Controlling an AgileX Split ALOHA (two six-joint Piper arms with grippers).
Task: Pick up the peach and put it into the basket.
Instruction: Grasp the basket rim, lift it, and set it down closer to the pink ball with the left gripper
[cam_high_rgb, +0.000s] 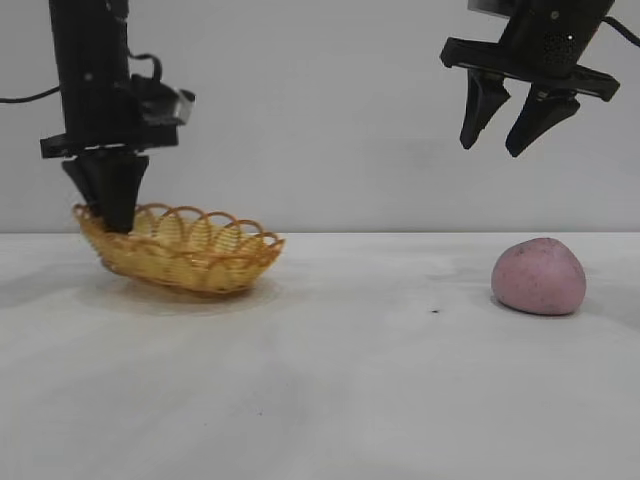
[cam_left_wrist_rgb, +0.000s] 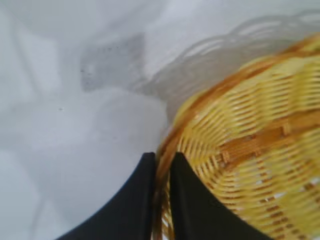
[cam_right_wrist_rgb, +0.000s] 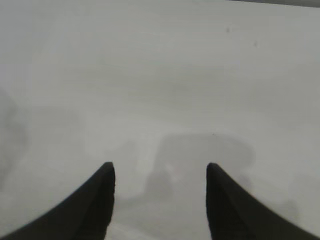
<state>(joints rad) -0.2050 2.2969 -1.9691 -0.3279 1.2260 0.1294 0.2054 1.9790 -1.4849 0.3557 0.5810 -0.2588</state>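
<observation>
The yellow woven basket (cam_high_rgb: 185, 252) is at the left of the table, its left end tipped up off the surface. My left gripper (cam_high_rgb: 112, 222) is shut on the basket's rim at that left end. In the left wrist view my left gripper (cam_left_wrist_rgb: 161, 159) pinches the rim of the basket (cam_left_wrist_rgb: 250, 150), one finger outside and one inside. The dull pink peach (cam_high_rgb: 539, 276) lies alone on the table at the right. My right gripper (cam_high_rgb: 507, 138) hangs open high above the table, a little left of the peach. In the right wrist view my right gripper (cam_right_wrist_rgb: 160, 167) holds nothing; the peach is out of that view.
A white table (cam_high_rgb: 350, 380) under a plain grey wall. A small dark speck (cam_high_rgb: 434, 310) marks the table left of the peach. Bare table lies between the basket and the peach.
</observation>
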